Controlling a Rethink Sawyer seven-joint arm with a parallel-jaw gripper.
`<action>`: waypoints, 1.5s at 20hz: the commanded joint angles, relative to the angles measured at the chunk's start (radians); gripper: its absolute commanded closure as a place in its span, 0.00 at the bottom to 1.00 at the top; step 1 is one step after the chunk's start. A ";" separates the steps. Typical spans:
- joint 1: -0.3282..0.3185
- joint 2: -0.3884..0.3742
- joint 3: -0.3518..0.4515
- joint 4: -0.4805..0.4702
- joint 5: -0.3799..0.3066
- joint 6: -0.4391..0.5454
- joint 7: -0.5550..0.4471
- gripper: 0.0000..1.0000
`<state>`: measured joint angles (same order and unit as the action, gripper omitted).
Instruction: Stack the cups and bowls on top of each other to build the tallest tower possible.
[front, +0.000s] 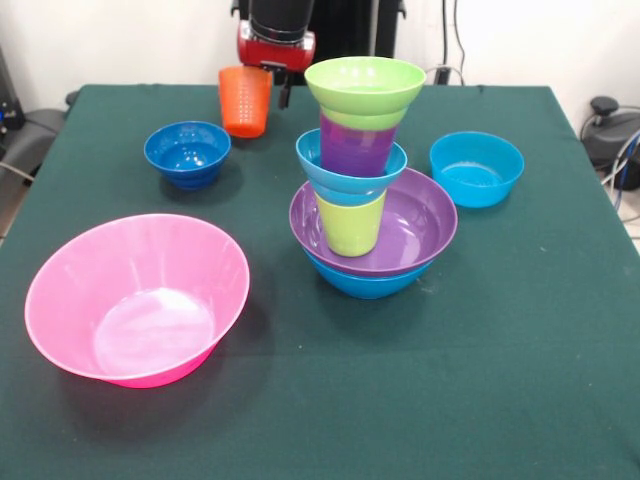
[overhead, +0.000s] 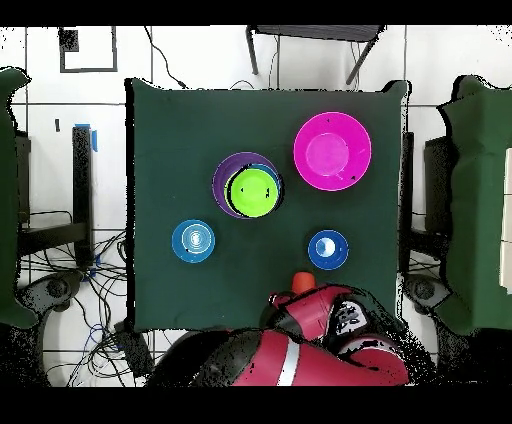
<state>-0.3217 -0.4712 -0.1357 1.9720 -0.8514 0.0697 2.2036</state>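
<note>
The tower (front: 365, 180) stands near table centre, about half done: blue bowl (front: 365, 280) at base, purple bowl (front: 420, 225), lime green cup (front: 350, 225), turquoise bowl (front: 345, 180), purple cup (front: 355, 148), lime green bowl (front: 365, 85) on top. Left to stack: pink bowl (front: 140, 295), dark blue bowl (front: 187, 152), second turquoise bowl (front: 477, 167), orange cup (front: 245, 100). The gripper (front: 283, 85) is just beside the orange cup at far edge; open or closed, I cannot tell. Surface is a dark green cloth (front: 480, 380) on the table; white tiled floor (overhead: 200, 60) w/ cables (overhead: 90, 300) around.
</note>
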 joint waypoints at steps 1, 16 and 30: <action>0.013 0.020 0.032 -0.054 -0.021 -0.061 0.047 0.00; -0.082 -0.037 0.113 -0.039 -0.043 0.021 -0.049 0.00; -0.149 -0.062 0.196 -0.029 -0.038 0.067 -0.093 0.00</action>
<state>-0.4451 -0.5307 -0.1059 1.9721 -0.8518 0.0583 2.2036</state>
